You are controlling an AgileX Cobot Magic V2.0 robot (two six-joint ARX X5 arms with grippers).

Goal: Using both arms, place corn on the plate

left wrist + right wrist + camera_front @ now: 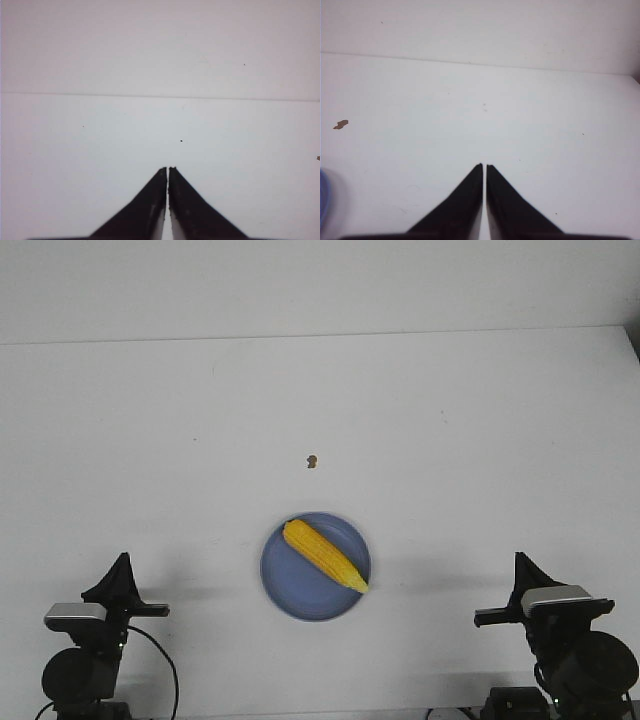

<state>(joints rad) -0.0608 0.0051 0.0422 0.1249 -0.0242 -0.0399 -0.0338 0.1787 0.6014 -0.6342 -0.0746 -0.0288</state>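
The yellow corn (324, 555) lies diagonally on the periwinkle-blue plate (288, 590) near the table's front middle, its pointed end toward the right. My left gripper (122, 562) is at the front left, well away from the plate, shut and empty; its tips show in the left wrist view (167, 169). My right gripper (520, 560) is at the front right, also apart from the plate, shut and empty; its tips show in the right wrist view (484, 165). A sliver of the plate's rim (323, 197) shows in the right wrist view.
A tiny brown speck (312, 461) lies on the white table beyond the plate; it also shows in the right wrist view (340, 124). The table's far edge meets a white wall.
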